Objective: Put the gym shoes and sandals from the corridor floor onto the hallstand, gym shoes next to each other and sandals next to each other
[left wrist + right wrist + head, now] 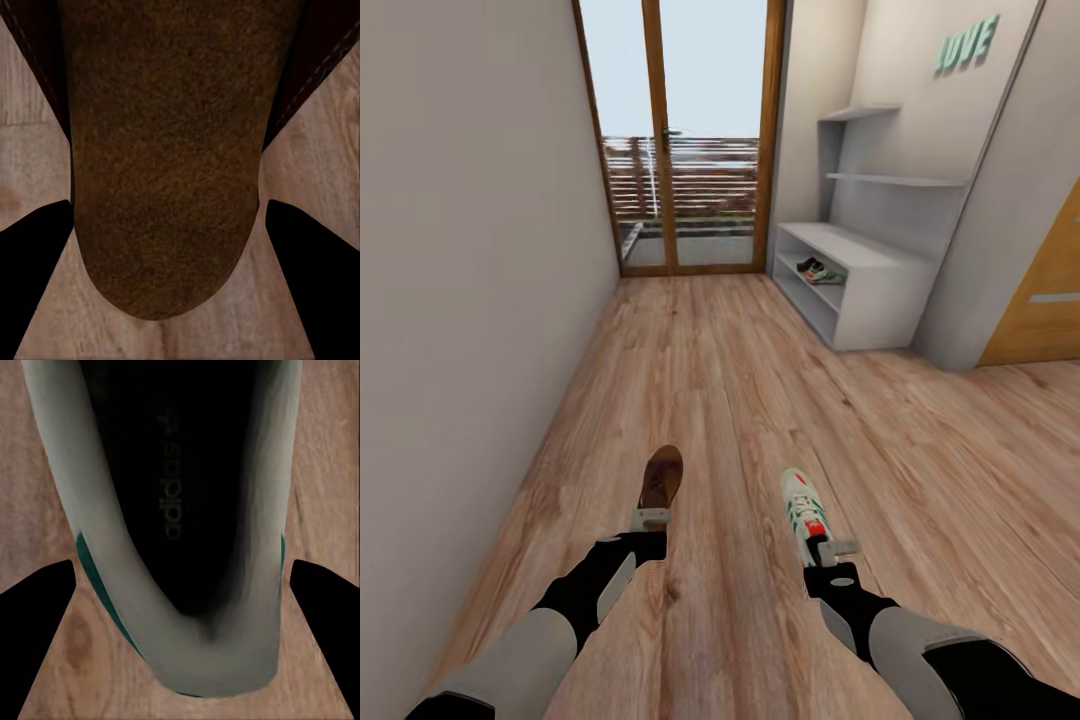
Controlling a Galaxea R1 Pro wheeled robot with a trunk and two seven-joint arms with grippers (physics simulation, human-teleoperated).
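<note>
L gripper (651, 519) w/ sandal (661, 478), R gripper (836, 549) w/ gym shoe (803, 503), grip contact hidden

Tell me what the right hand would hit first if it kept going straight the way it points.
Probably nothing soon: the right hand, carrying a gym shoe, points along open corridor floor, left of the hallstand; depth is unclear.

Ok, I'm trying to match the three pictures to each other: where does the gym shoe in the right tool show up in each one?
Head view: the gym shoe sits low and right of centre, its heel in the right tool.
Right wrist view: the gym shoe is seen from above, heel opening near the camera.
Left wrist view: it shows a brown sandal, not this shoe.
Shared landmark: the wood-plank corridor floor.
</note>
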